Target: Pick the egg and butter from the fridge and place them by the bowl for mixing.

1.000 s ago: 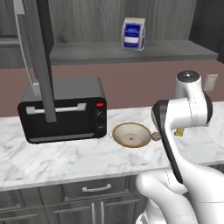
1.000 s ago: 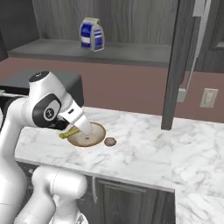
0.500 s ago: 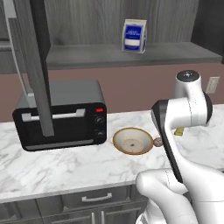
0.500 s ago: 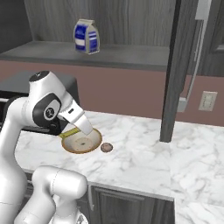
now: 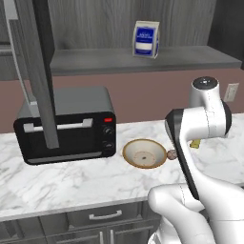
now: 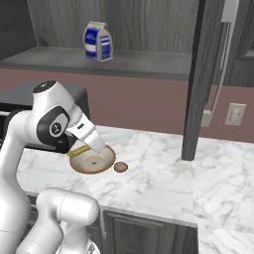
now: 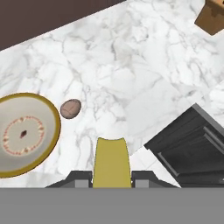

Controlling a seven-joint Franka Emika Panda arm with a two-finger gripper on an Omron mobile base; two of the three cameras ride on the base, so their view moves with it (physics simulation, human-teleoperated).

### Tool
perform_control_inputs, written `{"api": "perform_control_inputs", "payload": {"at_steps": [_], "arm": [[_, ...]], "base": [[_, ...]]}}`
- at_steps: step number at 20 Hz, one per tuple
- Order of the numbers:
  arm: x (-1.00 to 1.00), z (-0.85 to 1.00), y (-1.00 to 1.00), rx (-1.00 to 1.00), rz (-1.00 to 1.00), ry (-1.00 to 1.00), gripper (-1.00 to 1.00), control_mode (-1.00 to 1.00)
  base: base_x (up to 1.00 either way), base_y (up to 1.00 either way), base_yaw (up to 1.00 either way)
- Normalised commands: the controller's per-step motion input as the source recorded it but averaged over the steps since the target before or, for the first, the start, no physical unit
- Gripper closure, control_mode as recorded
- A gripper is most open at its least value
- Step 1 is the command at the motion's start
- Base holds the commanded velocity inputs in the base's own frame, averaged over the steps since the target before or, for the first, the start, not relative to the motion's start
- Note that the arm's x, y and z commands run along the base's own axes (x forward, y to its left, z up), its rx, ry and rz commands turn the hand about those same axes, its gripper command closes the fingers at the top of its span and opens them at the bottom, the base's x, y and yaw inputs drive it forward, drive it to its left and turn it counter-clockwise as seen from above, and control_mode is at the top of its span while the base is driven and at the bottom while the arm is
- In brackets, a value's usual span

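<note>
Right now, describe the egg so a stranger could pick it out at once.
Find the black toaster oven on the white marble counter; just to its right sits the shallow tan bowl. The egg lies on the marble right beside the bowl's far rim: a small, speckled brownish-pink oval, far smaller than the bowl.

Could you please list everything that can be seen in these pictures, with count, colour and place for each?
bowl: one, tan with pale inside, on the counter right of the toaster oven.
egg: one, speckled brownish-pink, on the counter beside the bowl, apart from it.
butter: one, yellow stick, held between the jaws above the counter.
toaster oven: one, black, on the counter.
carton: one, blue and white, on the upper shelf.
counter: one, white marble.
wall outlet: one, white, on the back wall.
gripper: one, dark, shut on the butter.
</note>
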Motion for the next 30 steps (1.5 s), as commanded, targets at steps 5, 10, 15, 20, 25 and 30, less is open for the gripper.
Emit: {"api": "perform_control_inputs", "payload": {"at_steps": [5, 10, 15, 20, 25, 30], "arm": [[0.00, 0.00, 0.00, 0.00, 0.00, 0.00, 1.00, 1.00], [0.00, 0.00, 0.00, 0.00, 0.00, 0.00, 1.00, 1.00], [0.00, 0.00, 0.00, 0.00, 0.00, 0.00, 1.00, 1.00], [0.25, -0.06, -0.10, 0.04, 0.00, 0.06, 1.00, -1.00], [0.47, -0.32, -0.33, 0.12, 0.00, 0.12, 1.00, -1.00], [0.32, -0.43, -0.30, 0.10, 0.00, 0.00, 1.00, -1.00]], "base": [[0.00, 0.00, 0.00], [0.00, 0.00, 0.00], [0.01, 0.00, 0.00], [0.00, 0.00, 0.00], [0.00, 0.00, 0.00], [0.00, 0.00, 0.00]]}}
